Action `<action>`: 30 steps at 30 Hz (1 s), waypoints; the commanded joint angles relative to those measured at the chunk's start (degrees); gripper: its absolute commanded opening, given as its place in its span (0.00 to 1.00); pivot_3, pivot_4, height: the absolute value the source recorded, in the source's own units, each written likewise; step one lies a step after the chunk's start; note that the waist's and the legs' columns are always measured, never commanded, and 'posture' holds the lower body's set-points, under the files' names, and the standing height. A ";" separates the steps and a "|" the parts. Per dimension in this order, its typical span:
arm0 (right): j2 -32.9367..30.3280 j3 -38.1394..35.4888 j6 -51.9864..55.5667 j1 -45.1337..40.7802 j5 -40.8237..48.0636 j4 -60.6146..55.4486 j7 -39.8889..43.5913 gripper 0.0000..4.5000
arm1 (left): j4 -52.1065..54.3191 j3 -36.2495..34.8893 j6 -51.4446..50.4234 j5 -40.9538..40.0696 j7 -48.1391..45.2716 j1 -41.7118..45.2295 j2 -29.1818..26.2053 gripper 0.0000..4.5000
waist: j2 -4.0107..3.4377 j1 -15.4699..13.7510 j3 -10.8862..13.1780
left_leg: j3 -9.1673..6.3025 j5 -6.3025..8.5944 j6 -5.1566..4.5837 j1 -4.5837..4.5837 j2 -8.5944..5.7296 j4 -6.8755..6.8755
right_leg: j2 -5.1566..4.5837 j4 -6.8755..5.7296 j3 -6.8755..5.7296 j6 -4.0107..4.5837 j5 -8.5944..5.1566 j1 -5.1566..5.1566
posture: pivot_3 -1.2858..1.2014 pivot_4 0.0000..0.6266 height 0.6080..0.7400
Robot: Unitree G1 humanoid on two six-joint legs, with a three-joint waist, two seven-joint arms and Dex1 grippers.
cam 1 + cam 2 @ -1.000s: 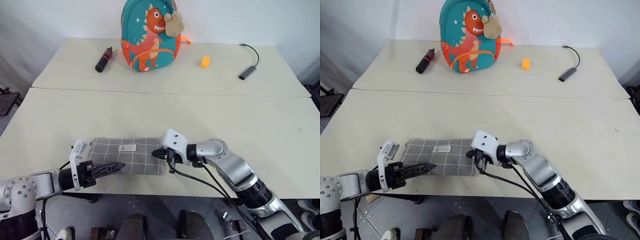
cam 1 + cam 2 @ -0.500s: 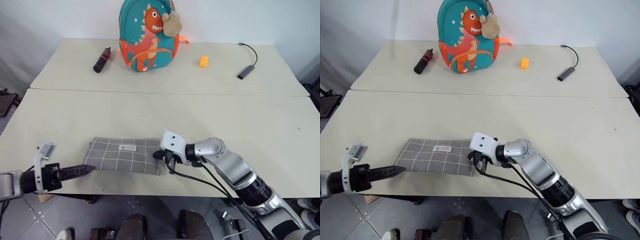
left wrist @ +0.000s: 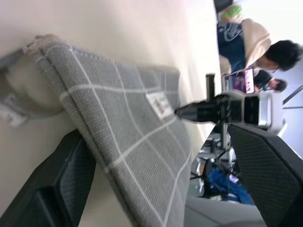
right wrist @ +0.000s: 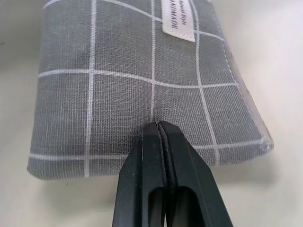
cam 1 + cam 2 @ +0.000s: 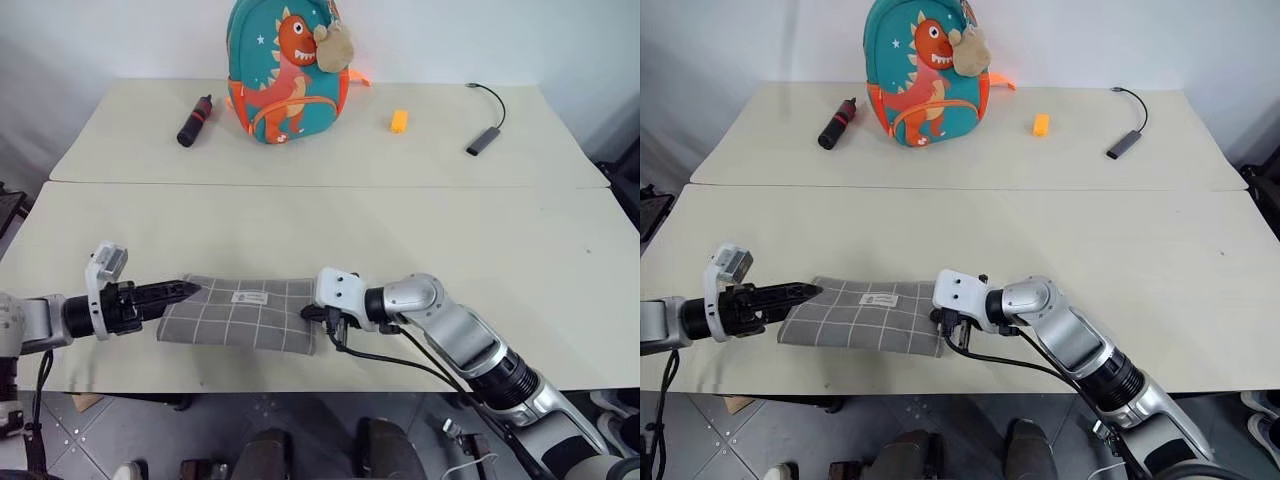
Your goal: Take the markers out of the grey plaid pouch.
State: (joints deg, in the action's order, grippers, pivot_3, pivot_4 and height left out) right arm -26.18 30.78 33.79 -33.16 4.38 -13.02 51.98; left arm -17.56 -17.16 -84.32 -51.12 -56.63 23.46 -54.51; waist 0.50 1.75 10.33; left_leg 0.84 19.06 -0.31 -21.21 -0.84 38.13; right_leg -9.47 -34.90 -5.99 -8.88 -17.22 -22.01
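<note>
left tool (image 5: 185, 290): we hold it wide at the left end of the flat grey plaid fabric pouch (image 5: 240, 314) | pouch: long axis left-right on counter (image 5: 500, 260) | right tool (image 4: 158, 126): pinched shut on pouch's right end

Pouch (image 5: 238, 312) flat near the near edge of the near table (image 5: 400, 230), left gripper (image 5: 190, 289) at its left end, right gripper (image 5: 308, 313) at its right end, backpack (image 5: 283, 70) on the far table (image 5: 420, 155), cylinder (image 5: 194, 119) left of it, small block (image 5: 399, 121) and cable adapter (image 5: 484, 140) to its right
</note>
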 commanded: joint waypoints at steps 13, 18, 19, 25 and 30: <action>-2.14 -0.83 -0.53 2.99 -0.12 -2.29 2.07 0.00 | -2.71 10.65 3.14 4.25 -8.18 3.92 -1.93 0.80 | 0.01 -0.19 0.00 | 0.00 0.00 0.00 -0.02 0.00 0.03 | 0.00 0.00 0.01 0.00 0.00 0.01 | 0.52 0.24 1.00; -3.53 -1.16 -2.05 3.57 0.02 -2.41 3.40 0.00 | -3.56 11.81 3.07 4.80 -9.45 4.87 -2.15 0.46 | 0.01 -0.19 0.00 | 0.01 0.00 0.00 -0.02 0.00 0.03 | 0.00 0.00 0.00 0.00 0.00 0.00 | 0.52 0.24 1.00; -3.79 -1.18 -2.36 3.67 0.07 -2.39 3.69 0.00 | -3.66 11.96 3.09 4.89 -9.62 5.00 -2.14 0.39 | 0.01 -0.19 0.00 | 0.01 0.00 0.00 -0.02 0.00 0.04 | 0.00 0.00 0.00 0.00 0.00 0.00 | 0.52 0.24 1.00; -4.91 -1.83 -4.11 4.57 0.04 -2.31 4.66 0.00 | -1.27 12.52 2.13 3.92 -11.30 3.91 -2.57 0.00 | 0.01 -0.20 0.00 | 0.01 0.00 -0.01 -0.02 0.00 0.04 | 0.00 0.01 0.01 0.00 0.00 0.01 | 0.52 0.24 1.00; -4.76 -3.15 -5.52 5.47 0.23 -2.32 4.15 0.00 | 3.58 11.88 2.16 2.77 -11.47 0.40 -2.63 0.00 | 0.01 -0.21 0.00 | 0.00 0.00 0.00 -0.03 0.01 0.04 | 0.00 0.01 0.01 0.01 0.00 0.01 | 0.52 0.24 1.00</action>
State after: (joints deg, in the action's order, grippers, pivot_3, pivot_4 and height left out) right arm -30.38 28.46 28.62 -28.67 4.58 -14.98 56.01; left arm -17.43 -4.40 -81.83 -46.87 -66.91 25.30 -56.36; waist 0.51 1.54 10.33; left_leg 0.84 19.06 -0.32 -21.24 -0.82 38.18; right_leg -9.48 -34.90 -5.98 -8.88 -17.22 -22.00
